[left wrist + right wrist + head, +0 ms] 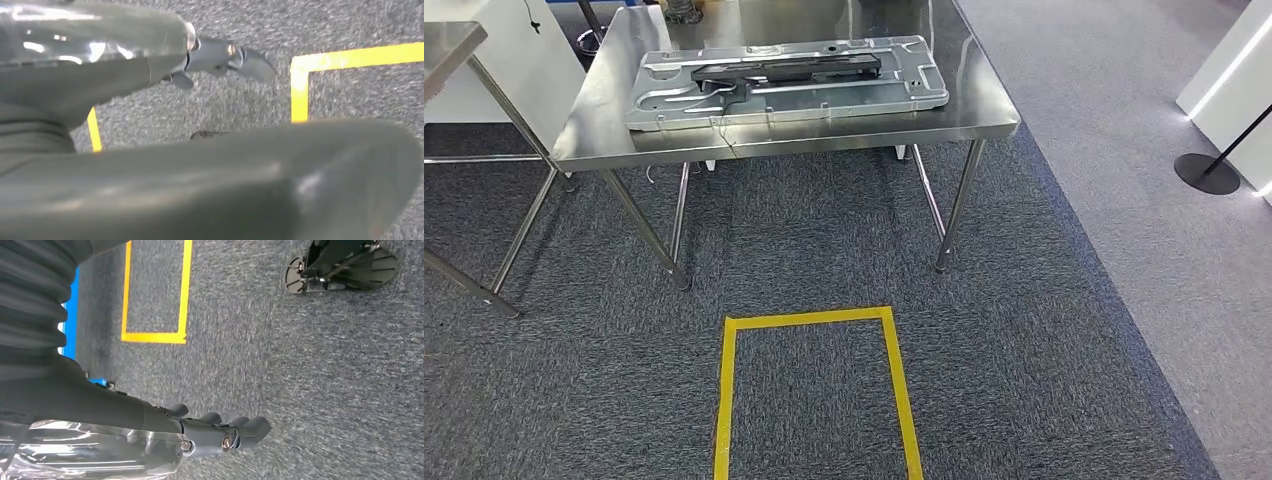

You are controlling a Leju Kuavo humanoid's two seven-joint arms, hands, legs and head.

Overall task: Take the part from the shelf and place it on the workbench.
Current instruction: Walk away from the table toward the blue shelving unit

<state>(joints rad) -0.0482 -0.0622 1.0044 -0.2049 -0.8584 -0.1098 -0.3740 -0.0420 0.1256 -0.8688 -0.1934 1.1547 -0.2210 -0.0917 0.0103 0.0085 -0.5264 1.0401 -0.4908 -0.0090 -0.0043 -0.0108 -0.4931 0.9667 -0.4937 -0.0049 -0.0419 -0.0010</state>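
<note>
Hands: our left hand (220, 57) and right hand (220, 432) hang over the carpet (1044, 350), fingers loosely extended, holding nothing.
Floor: the yellow tape square (814, 385) lies just ahead, probably our standing mark.
Table: the steel table (984, 110) stands beyond it.
Part: the flat metal part (789, 85) rests on the table, well apart from both hands; we judge it placed.
</note>
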